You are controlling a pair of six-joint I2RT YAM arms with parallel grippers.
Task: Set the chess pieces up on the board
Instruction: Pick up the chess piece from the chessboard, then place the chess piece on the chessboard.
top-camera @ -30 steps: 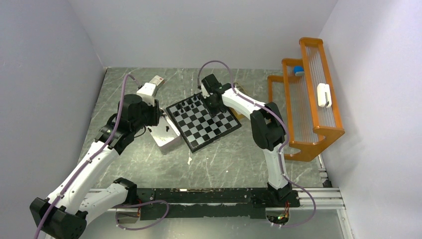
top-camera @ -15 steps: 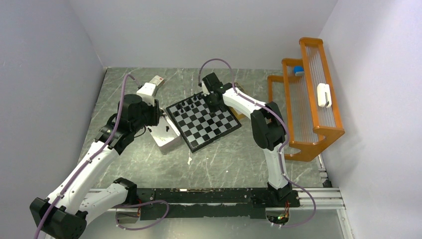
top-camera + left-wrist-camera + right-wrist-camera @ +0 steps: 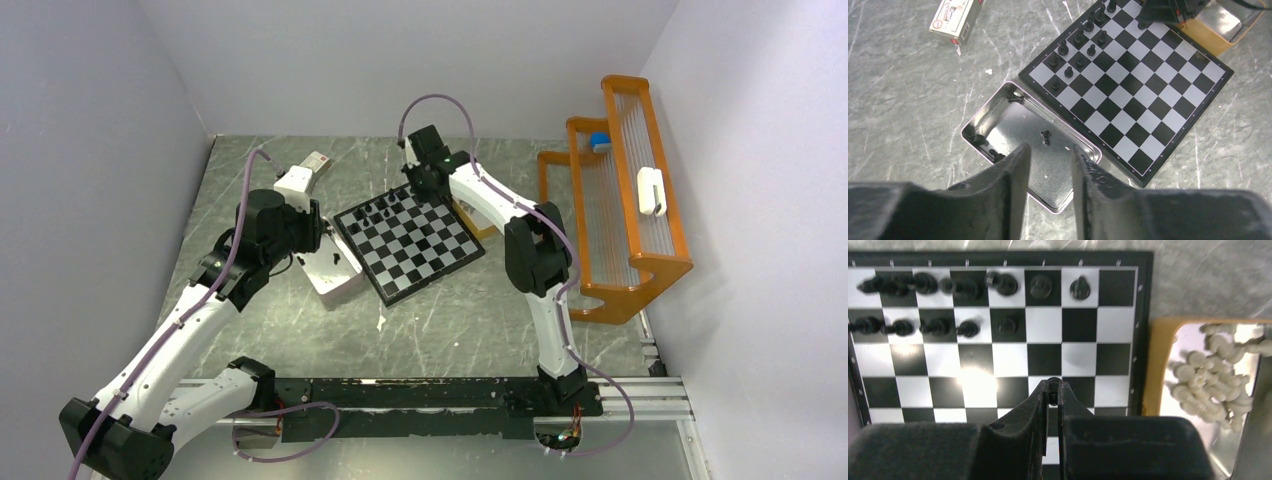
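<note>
The board (image 3: 408,243) lies mid-table, with several black chess pieces (image 3: 375,210) standing in two rows along its far-left edge. My right gripper (image 3: 1053,386) hangs over the board (image 3: 1008,360) and is shut on a small black chess piece (image 3: 1052,396), which is pinched at the fingertips. In the top view it sits near the board's far corner (image 3: 425,188). My left gripper (image 3: 1050,150) is open and holds nothing. It hovers over a silver tin (image 3: 998,125) left of the board (image 3: 1138,95). A few loose black pieces (image 3: 1046,136) lie in the tin.
A tan tray (image 3: 1154,365) of cream-white pieces (image 3: 1208,375) sits against the board's right edge. A small carton (image 3: 955,20) lies on the table beyond the tin. An orange wire rack (image 3: 620,210) stands along the right wall.
My right gripper has shut on a black piece and shifted toward the board's far corner. The left arm has not moved.
</note>
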